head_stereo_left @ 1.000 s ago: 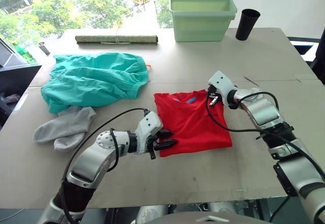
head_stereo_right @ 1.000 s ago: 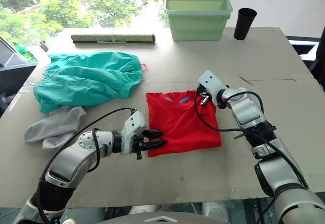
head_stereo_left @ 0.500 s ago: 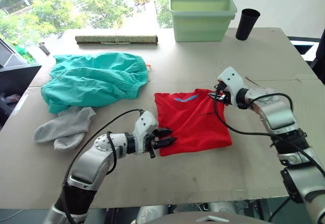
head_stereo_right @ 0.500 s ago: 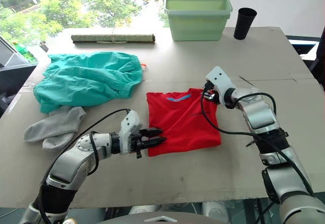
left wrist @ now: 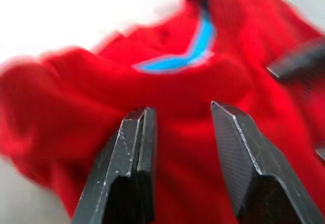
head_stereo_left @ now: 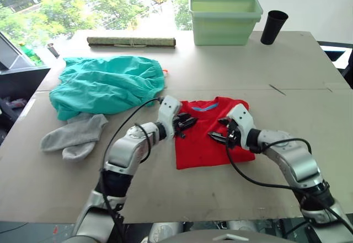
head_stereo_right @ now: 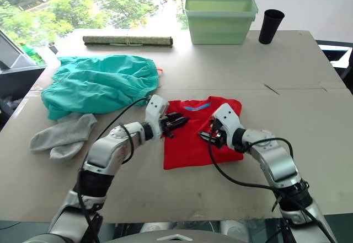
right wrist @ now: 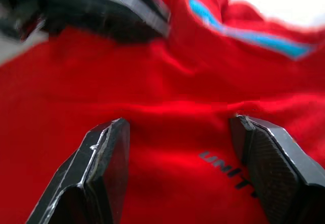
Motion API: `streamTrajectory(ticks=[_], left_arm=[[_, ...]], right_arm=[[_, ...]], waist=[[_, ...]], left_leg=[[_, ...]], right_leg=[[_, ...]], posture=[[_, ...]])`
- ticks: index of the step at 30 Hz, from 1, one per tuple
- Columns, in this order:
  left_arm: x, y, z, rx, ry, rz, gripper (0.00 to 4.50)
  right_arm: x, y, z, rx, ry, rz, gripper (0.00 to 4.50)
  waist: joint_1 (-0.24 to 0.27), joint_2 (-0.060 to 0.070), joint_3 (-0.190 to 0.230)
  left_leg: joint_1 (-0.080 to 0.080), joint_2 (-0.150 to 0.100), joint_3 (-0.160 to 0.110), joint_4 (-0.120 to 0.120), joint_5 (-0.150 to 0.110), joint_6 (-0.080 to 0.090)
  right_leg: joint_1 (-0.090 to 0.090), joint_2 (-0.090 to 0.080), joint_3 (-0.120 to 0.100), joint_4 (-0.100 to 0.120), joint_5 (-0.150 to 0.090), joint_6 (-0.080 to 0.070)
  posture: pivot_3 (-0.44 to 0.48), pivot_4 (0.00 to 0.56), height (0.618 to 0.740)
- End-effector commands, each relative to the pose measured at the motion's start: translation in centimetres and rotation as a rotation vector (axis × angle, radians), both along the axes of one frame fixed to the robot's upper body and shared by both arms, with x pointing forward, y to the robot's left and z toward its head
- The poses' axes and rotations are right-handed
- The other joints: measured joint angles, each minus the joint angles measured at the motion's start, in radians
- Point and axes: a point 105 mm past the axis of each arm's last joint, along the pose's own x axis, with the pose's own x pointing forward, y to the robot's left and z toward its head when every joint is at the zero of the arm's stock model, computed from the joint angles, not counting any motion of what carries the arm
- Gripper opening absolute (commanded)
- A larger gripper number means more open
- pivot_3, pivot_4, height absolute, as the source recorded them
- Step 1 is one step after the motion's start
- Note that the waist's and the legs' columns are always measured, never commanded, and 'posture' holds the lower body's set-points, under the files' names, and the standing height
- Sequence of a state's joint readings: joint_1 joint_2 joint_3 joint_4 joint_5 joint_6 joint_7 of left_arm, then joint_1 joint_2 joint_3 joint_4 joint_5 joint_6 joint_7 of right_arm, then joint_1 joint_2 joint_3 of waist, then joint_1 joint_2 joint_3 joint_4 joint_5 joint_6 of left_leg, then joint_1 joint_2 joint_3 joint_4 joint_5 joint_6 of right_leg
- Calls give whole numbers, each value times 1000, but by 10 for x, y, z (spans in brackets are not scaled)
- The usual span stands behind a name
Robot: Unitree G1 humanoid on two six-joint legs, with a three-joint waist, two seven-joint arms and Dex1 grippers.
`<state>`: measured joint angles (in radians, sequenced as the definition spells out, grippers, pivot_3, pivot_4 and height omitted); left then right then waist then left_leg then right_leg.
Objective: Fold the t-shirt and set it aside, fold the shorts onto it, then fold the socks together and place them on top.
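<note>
The red t-shirt lies folded on the table's middle, blue collar band toward the far side. My left gripper hovers open over its far-left part near the collar, cloth showing between its fingers. Over the shirt's middle, pointing left, my right gripper stands partly open and holds nothing; its fingertips frame the printed chest. The two grippers nearly meet. The teal shorts lie bunched at the far left. Just in front of them rest the grey socks.
A pale green bin and a black cup stand at the far edge. A rolled mat lies at the far left. Bare tabletop stretches to the right of the shirt.
My right gripper opened at the shirt's far-right corner and swung down over its middle. My left gripper moved from the shirt's near-left corner up toward the collar.
</note>
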<state>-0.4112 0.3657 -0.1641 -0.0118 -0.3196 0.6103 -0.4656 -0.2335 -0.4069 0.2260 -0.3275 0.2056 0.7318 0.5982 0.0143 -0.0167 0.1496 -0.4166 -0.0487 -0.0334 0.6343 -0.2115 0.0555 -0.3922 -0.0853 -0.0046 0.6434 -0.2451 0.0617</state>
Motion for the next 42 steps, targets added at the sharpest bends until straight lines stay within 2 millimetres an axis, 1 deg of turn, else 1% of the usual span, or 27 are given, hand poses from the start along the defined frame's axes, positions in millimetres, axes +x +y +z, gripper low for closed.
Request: streamTrajectory(ticks=[1,3,4,5,6,8,9,10,12,14,15,16,18,20,21,25,27,28,30,31,34,36,38,39,40,42], left_arm=[[10,26,-9,43,-10,113,1901],[9,22,1,-18,-44,80,1901],[7,17,12,-68,-82,43,1901],[3,10,26,-141,-109,-9,1901],[-2,4,35,-190,-125,-55,1901],[-14,-2,48,-251,-133,-152,1901],[-22,-3,56,-285,-131,-204,1901],[-28,-2,63,-300,-133,-241,2156],[-45,3,76,-325,-118,-335,2748],[-61,9,84,-309,-91,-405,3730],[-66,11,85,-298,-80,-423,4167],[-74,15,86,-274,-63,-456,4432],[-88,23,88,-228,-39,-500,4432],[-106,31,87,-162,-9,-541,4432],[-112,35,86,-154,8,-538,4432],[-121,42,83,-142,24,-488,4432],[-124,42,82,-149,28,-462,4432],[-126,43,81,-157,32,-446,4432],[-132,45,80,-170,46,-422,4432],[-135,45,79,-168,50,-415,4432],[-137,50,76,-160,60,-384,4432],[-139,48,74,-153,61,-376,4432],[-139,49,72,-146,60,-371,4432],[-138,50,71,-143,61,-370,4432],[-137,49,70,-134,59,-371,4500],[-136,49,69,-125,57,-372,4500]], right_arm=[[1,-16,-1,-51,-48,-61,3314],[1,-19,4,-8,-55,-84,3314],[-1,-17,10,31,-55,-77,3314],[-3,-13,22,85,-66,-61,3314],[-4,-11,33,135,-83,-55,3314],[-5,-9,55,224,-101,-65,3831],[-7,-10,63,237,-103,-61,4201],[-8,-12,69,248,-97,-72,4483],[-9,-17,79,232,-92,-71,4500],[-2,-28,88,207,-98,-116,4500],[1,-31,90,201,-96,-135,4500],[5,-36,90,166,-87,-154,4500],[19,-47,87,112,-53,-223,4500],[37,-58,79,59,-17,-296,4500],[44,-58,73,41,6,-301,4500],[61,-58,53,20,106,-302,4500],[67,-59,47,11,144,-300,4500],[68,-59,39,-7,176,-295,4500],[62,-53,24,-38,249,-240,4500],[57,-49,20,-33,281,-211,4500],[39,-27,14,35,379,-97,4500],[27,-19,10,47,417,-29,4500],[20,-10,2,16,428,11,4500],[19,-11,-6,-36,414,11,4500],[21,-14,-13,-86,392,0,4008],[23,-19,-20,-135,367,-8,3377]], waist=[[-2,0,-1],[-2,0,-1],[-2,0,-1],[-1,0,-1],[-1,0,-1],[-1,0,-1],[-2,0,0],[-2,0,0],[-5,0,0],[-6,0,0],[-6,0,0],[-6,1,0],[-7,1,0],[-17,1,0],[-19,1,0],[-19,1,1],[-22,2,1],[-24,1,1],[-26,1,1],[-26,1,1],[-26,0,1],[-27,-1,0],[-28,-1,0],[-28,-1,-1],[-28,-2,-2],[-28,-3,-2]], left_leg=[[1,0,0,0,0,0],[2,0,0,0,0,0],[1,0,-1,0,0,0],[1,1,-1,0,0,0],[1,1,-1,0,0,0],[-1,1,-1,0,0,0],[-2,1,-1,0,0,0],[-2,1,-2,0,0,0],[-3,1,-2,0,0,0],[-2,1,-2,0,0,0],[-2,1,-2,-1,0,0],[-2,1,-2,-1,0,0],[-2,1,-2,-1,0,0],[-2,1,-1,-1,0,0],[-2,1,-1,-1,0,0],[-2,1,-1,-2,0,0],[-2,1,-1,-2,0,0],[-2,1,-1,-2,0,0],[-2,1,-1,-2,0,0],[-2,1,-1,-2,0,0],[-2,2,-1,-2,0,0],[-1,2,-1,-2,0,0],[-1,3,-1,-3,0,0],[-1,3,-1,-3,0,0],[-1,3,-1,-3,0,0],[0,3,-1,-3,-1,0]], right_leg=[[0,0,1,0,0,0],[1,1,1,0,0,0],[1,0,0,0,0,0],[1,0,0,0,0,0],[0,0,0,0,0,0],[-1,0,1,0,0,0],[-2,0,2,0,0,0],[-2,0,3,0,0,0],[-2,0,3,-1,0,0],[-2,0,3,-1,0,0],[-2,0,3,-1,0,0],[-2,0,3,-1,0,-1],[-2,0,3,-1,0,-1],[-2,0,3,-1,-1,-1],[-2,0,3,-1,-2,-4],[-2,-1,3,-2,-3,-5],[-2,-1,3,-2,-3,-5],[-2,-1,3,-2,-2,-5],[-2,-1,3,-2,-2,-4],[-2,-1,3,-2,-2,-4],[-2,0,3,-2,-2,-4],[-1,0,3,-2,-2,-5],[-1,0,4,-2,-3,-5],[-1,0,4,-2,-3,-5],[-1,0,4,-2,-3,-5],[-1,0,4,-2,-3,-5]], posture=[[0,150,731],[0,150,731],[0,150,731],[0,150,731],[0,150,731],[0,150,731],[0,150,731],[0,150,731],[0,150,731],[0,150,731],[0,150,731],[0,150,731],[0,150,731],[0,150,731],[0,150,731],[0,150,731],[0,150,731],[0,150,731],[0,150,731],[0,150,731],[0,150,731],[0,150,731],[0,150,731],[0,150,731],[0,150,731],[0,150,731]])
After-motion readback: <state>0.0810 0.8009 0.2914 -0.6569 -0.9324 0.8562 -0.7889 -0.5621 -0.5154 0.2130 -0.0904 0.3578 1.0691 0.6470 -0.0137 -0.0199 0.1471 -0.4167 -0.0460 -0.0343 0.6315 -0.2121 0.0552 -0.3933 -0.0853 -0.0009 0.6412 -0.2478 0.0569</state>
